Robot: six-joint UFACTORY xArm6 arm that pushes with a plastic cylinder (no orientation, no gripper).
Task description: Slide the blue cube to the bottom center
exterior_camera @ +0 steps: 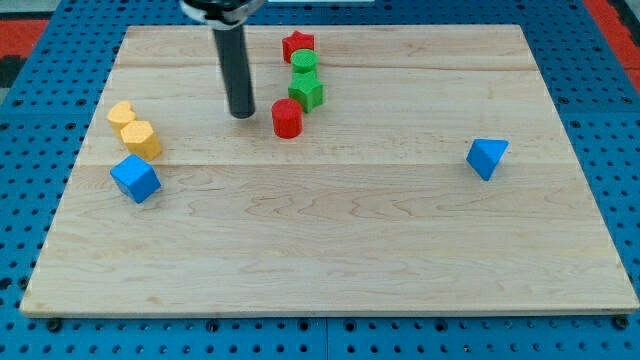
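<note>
The blue cube [135, 179] sits on the wooden board [330, 250] near the view's left edge, just below two yellow blocks. My tip [241, 114] is in the upper middle-left of the board, well up and to the right of the blue cube and apart from it. It stands just left of a red cylinder [287, 118] without touching it.
Two yellow blocks [122, 113] [141, 138] lie above the blue cube. A red star [298, 46], a green cylinder [304, 62] and a green block [307, 90] line up near the top middle. A blue triangular block [487, 157] sits at the right.
</note>
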